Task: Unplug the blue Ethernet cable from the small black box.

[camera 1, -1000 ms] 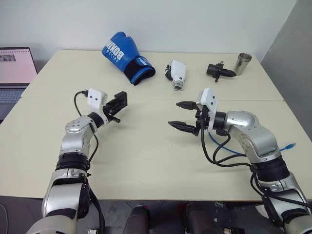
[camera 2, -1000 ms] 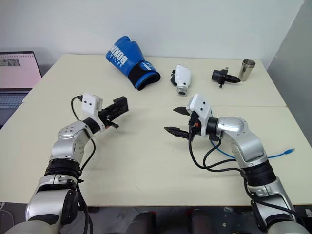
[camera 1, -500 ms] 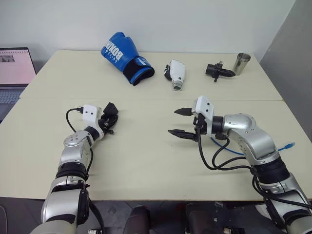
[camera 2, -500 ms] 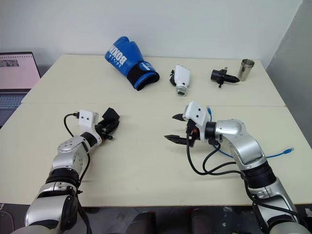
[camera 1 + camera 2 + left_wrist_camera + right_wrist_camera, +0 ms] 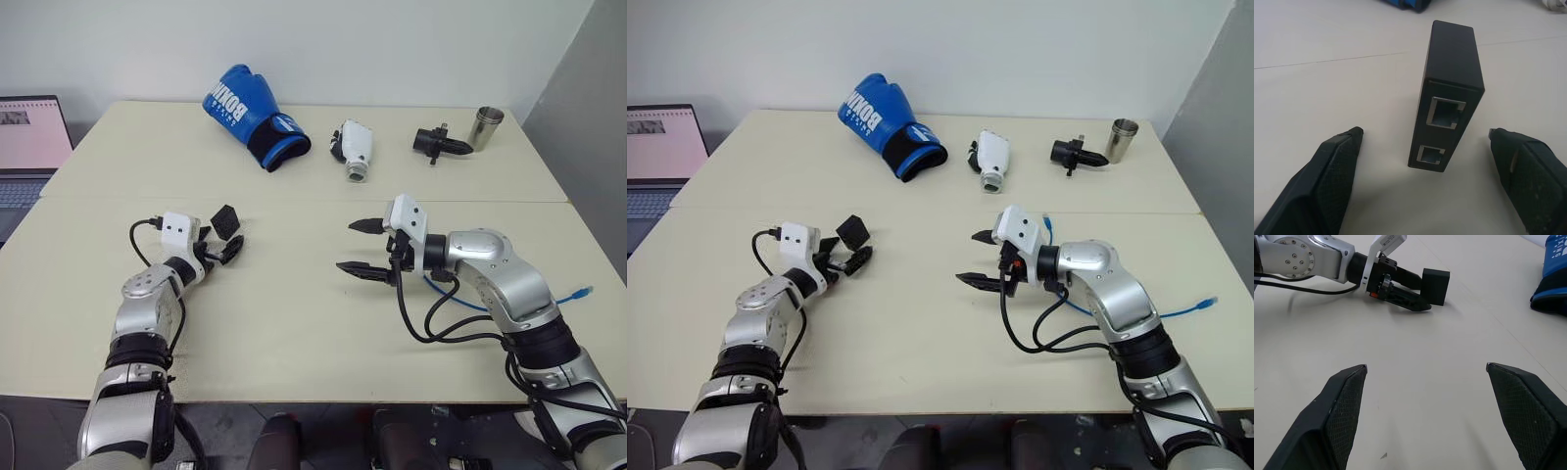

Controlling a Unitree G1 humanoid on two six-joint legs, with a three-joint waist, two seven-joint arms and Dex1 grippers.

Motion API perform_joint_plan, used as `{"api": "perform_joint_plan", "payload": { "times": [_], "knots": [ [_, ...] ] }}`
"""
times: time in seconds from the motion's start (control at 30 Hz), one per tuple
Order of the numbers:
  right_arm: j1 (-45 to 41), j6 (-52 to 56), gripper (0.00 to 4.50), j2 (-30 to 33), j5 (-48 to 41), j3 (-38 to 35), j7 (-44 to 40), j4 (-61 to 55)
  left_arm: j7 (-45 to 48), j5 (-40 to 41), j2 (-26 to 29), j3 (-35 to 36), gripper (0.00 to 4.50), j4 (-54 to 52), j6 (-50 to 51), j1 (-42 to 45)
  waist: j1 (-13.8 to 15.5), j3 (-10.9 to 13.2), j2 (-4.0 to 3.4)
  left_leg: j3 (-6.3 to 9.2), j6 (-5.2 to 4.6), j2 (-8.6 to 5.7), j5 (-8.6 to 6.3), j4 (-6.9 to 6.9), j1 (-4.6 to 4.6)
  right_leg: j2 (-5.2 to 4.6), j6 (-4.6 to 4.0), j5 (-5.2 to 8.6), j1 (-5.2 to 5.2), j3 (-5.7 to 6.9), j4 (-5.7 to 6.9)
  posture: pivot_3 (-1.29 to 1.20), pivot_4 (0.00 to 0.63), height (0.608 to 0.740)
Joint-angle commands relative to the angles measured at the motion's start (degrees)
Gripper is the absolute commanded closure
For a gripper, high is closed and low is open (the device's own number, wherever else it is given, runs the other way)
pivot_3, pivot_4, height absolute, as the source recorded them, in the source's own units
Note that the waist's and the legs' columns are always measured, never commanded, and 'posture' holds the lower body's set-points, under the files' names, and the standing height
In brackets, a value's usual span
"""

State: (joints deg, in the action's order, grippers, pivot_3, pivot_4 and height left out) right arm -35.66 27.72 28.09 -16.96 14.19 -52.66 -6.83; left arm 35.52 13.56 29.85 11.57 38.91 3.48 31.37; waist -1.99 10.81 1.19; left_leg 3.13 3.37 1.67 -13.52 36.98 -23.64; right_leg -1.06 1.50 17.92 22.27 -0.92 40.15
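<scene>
Black: one small black box [image 5: 1449, 93] with two empty ports; both grippers' jaws released.

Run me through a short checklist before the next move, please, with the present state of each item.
1. Box free of the left gripper: ok, open fingers either side, not touching.
2. Box stable: ok, it stands on edge on the table.
3. Box ports empty: ok, both visible sockets hold no plug.
4. Cable off the box: ok, it lies by the right arm.
5. Right gripper empty: ok, open above the table.
</scene>
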Motion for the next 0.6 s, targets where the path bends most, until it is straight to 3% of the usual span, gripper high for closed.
{"api": "perform_joint_plan", "payload": {
  "times": [0.03,0.3,0.43,0.6],
  "knots": [
    [1.44,2.64,0.36,0.60,-2.79,-3.98,1.31,-6.10,1.68,-0.36,3.99,-0.34,0.06,-14.10,2.66,-3.97,0.11,0.00,0.00,0.02,0.00,0.02,0.00,0.00,-0.01,0.00,0.00,0.00,0.01,0.01,0.00,0.00,0.150,0.740],
    [8.29,5.66,0.36,3.84,-8.09,-14.84,4.38,-15.27,9.66,2.19,14.00,-0.76,0.06,-33.64,14.53,-9.13,0.48,0.00,0.00,0.07,0.01,-0.03,0.00,0.02,-0.06,-0.06,0.00,0.00,-0.04,0.04,-0.04,0.00,0.150,0.740],
    [11.66,8.66,0.36,10.65,-13.18,-20.67,-0.12,-16.67,17.20,7.53,19.74,0.64,0.06,-38.32,21.50,-10.34,0.33,0.00,0.00,0.01,0.00,-0.03,0.00,-0.02,-0.05,-0.05,0.00,0.00,-0.04,0.01,-0.07,0.00,0.150,0.740],
    [13.60,9.37,0.36,18.70,-16.42,-24.86,-5.98,-14.14,24.19,9.90,24.61,0.82,0.06,-37.35,22.84,-9.68,0.10,0.01,-0.02,0.00,-0.01,0.01,-0.01,-0.04,0.02,0.02,-0.01,0.01,-0.05,0.00,-0.07,0.00,0.150,0.740]
  ]
}}
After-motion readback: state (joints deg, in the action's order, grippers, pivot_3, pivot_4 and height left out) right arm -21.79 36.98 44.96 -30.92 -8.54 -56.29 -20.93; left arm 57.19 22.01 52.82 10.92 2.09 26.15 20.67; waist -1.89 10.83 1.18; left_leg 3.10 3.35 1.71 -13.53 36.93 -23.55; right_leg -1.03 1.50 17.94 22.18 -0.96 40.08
